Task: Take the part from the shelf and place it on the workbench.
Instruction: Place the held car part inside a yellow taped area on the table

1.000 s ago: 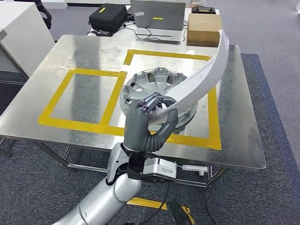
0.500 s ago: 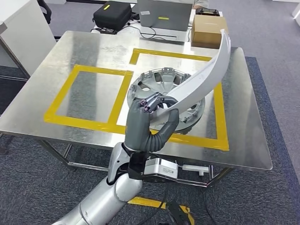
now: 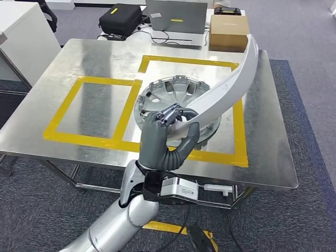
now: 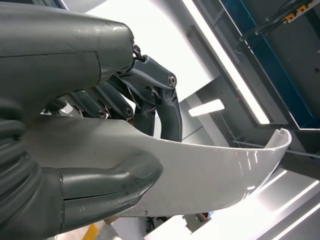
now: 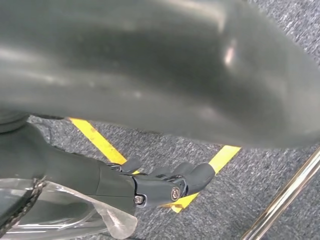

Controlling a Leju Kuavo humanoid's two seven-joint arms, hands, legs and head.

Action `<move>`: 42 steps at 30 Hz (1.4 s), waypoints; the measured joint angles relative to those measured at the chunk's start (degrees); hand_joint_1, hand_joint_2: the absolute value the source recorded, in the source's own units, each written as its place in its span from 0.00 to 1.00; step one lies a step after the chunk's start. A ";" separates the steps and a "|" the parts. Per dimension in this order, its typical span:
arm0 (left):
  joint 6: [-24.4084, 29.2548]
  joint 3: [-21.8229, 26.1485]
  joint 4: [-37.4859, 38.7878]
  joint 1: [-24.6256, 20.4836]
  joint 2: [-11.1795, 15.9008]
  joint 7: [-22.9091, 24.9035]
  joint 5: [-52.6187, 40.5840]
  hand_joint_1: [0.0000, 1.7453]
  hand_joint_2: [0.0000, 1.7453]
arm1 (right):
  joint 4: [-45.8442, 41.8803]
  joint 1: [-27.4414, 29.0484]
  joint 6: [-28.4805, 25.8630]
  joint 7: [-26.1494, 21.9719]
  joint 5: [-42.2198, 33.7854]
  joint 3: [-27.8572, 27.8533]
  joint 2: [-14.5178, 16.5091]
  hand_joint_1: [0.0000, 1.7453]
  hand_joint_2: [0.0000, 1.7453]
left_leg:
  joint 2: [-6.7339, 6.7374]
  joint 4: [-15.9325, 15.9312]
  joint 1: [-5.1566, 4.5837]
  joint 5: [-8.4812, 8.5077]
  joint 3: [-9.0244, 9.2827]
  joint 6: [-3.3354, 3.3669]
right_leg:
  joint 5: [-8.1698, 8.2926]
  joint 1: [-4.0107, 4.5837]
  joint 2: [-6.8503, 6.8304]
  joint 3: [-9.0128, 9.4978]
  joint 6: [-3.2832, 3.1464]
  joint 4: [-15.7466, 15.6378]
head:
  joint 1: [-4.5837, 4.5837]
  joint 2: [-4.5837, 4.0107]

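- Part: a long, curved white trim strip, gripped at its near end by the left hand and held in the air, well above the workbench. Its far tip reaches out beyond the bench's far right corner, towards a cardboard box.
- Left hand: the left wrist view shows the thick thumb pressed on one face of the strip and the darker fingers wrapped over the other, so the hold is a firm clamp on the part.
- Change: across the last second the bench, the yellow tape squares and the wheel cover swung slightly right and then back to nearly the same place, all together. That reads as the camera swaying, not as things moving. Hand and strip kept the same place and pose in the picture throughout.
- Meaning: the part is off the shelf and over the bench, but not a bit lower than a second ago; the placing has not begun. The robot seems to be settling its stance in front of the bench.
- Right hand: hangs low over grey carpet and yellow floor tape. Its fingers look partly curled with nothing visibly in them, yet blur and a large dark shape leave its state impossible to judge.
- Risk: the wheel cover lies in the right-hand square directly below the strip, so lowering straight down would probably set the part on it.
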 joint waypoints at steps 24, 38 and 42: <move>0.06 -0.02 0.00 0.00 -0.07 0.00 -0.03 1.00 1.00 | -0.09 -0.06 0.01 0.01 0.00 0.02 -0.11 0.00 0.00 | -0.15 -15.86 -0.16 7.76 7.00 0.88 | -0.10 0.35 0.42 -0.25 1.02 0.34 | 0.37 0.00; 0.06 -0.02 0.00 0.00 -0.07 0.00 -0.03 1.00 1.00 | -0.09 -0.06 0.00 0.02 0.00 0.02 -0.12 0.00 0.00 | -0.14 -15.89 -0.04 7.81 7.01 0.89 | -0.10 0.42 0.43 -0.27 1.01 0.39 | 0.37 0.00; 0.06 -0.02 0.00 0.00 -0.07 0.00 -0.03 1.00 1.00 | -0.09 -0.06 0.00 0.02 0.00 0.02 -0.11 0.00 0.00 | -0.14 -15.89 -0.05 7.81 7.00 0.89 | -0.10 0.41 0.43 -0.27 1.01 0.39 | 0.37 0.00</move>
